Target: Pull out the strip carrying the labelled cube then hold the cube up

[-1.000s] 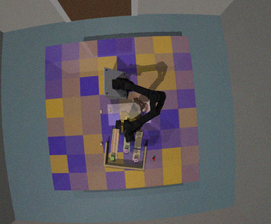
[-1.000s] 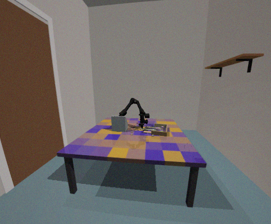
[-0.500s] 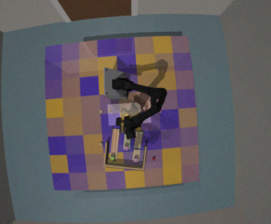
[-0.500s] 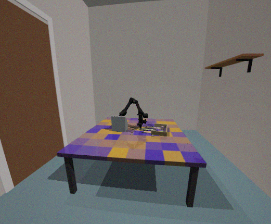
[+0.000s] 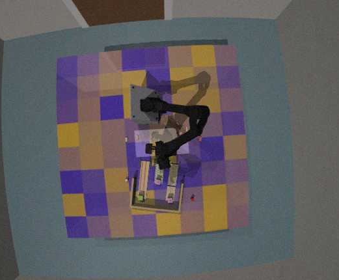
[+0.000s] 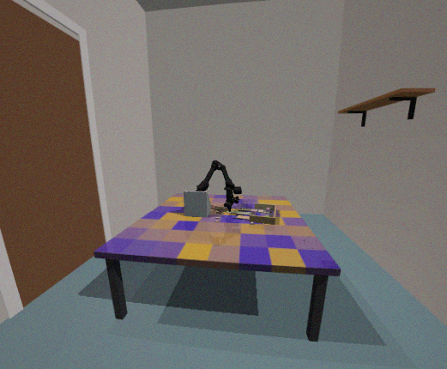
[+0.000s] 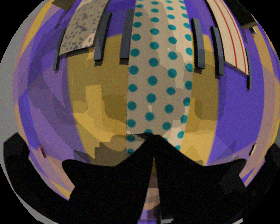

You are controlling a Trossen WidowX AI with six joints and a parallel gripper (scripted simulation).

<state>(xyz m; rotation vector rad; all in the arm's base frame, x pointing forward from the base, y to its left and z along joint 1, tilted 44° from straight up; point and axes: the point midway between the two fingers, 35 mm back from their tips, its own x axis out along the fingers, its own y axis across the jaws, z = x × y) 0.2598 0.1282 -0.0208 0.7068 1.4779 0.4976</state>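
Observation:
My gripper (image 7: 154, 138) (image 6: 229, 209) is shut, with nothing between its fingers. Its tips point down over the teal-dotted strip (image 7: 151, 90) (image 5: 159, 170), near its robot-side end; I cannot tell if they touch. This strip shows no gap where visible; its middle is hidden under the arm in the top view. A pink cube (image 5: 158, 182) sits on its far end. The speckled strip (image 5: 174, 172) (image 7: 81, 30) shows a dark gap, with a separate far piece (image 5: 171, 191) carrying another pink cube (image 5: 170, 200). The red-striped strip (image 5: 144, 176) (image 7: 231, 40) carries a green cube (image 5: 140, 197). Cube labels are too small to read.
A three-sided wooden frame (image 5: 155, 209) (image 6: 262, 220) stands around the strips' far ends. Dark guide rails (image 7: 198, 45) flank the strips. Small blocks (image 5: 126, 139) (image 5: 192, 198) lie beside the work area. The grey base block (image 5: 136, 101) (image 6: 196, 203) stands behind.

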